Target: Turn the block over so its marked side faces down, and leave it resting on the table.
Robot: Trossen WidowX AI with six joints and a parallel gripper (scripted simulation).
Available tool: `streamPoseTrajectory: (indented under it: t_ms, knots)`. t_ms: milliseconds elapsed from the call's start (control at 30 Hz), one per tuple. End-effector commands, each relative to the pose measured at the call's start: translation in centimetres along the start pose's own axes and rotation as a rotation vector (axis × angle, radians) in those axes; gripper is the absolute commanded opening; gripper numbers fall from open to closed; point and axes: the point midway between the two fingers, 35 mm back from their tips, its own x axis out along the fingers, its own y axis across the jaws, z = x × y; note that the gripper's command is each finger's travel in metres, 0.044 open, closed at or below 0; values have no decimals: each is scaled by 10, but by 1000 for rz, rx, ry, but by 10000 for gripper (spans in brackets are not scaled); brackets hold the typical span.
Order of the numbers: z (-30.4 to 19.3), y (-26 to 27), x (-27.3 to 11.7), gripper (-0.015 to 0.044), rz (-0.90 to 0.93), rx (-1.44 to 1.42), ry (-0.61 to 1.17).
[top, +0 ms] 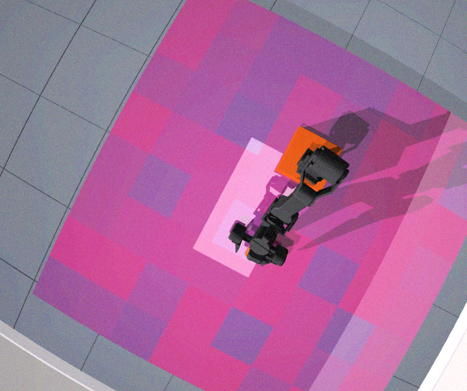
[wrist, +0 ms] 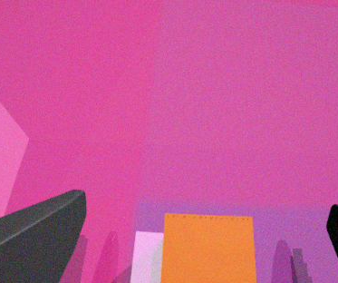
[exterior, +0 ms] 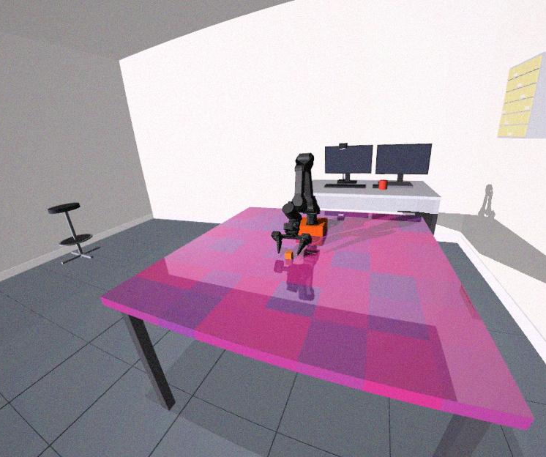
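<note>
The small orange block [top: 247, 252] [exterior: 288, 255] [wrist: 208, 251] rests on the glossy pink and purple table [top: 208, 311] [exterior: 253, 329]. In the wrist view its upper face is plain orange, with tiny dark specks along the far edge, and its near part is cut off by the frame's bottom. No marked side shows in any view. My gripper [top: 250, 257] [exterior: 288, 253] [wrist: 208, 210] is open and empty, above the block, with its fingers spread wide on either side and a gap to each. In the top view the gripper hides most of the block.
The arm's orange base [top: 290, 151] [exterior: 313, 226] stands behind the gripper on the table. A bright patch of light lies across the table around the block in the top view. Beyond the table is a desk [exterior: 381, 202] with two monitors and a red cup [exterior: 383, 184].
</note>
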Motion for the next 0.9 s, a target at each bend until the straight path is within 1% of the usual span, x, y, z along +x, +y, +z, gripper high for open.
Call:
streamPoseTrajectory:
  t_ms: [0,133,700,867]
  knots:
    - [35,0,-54,440,-17,-13,185]
    - [23,2,-64,440,-11,-12,262]
    - [23,2,-64,440,-11,-11,268]
    - [38,1,-57,440,-8,-5,426]
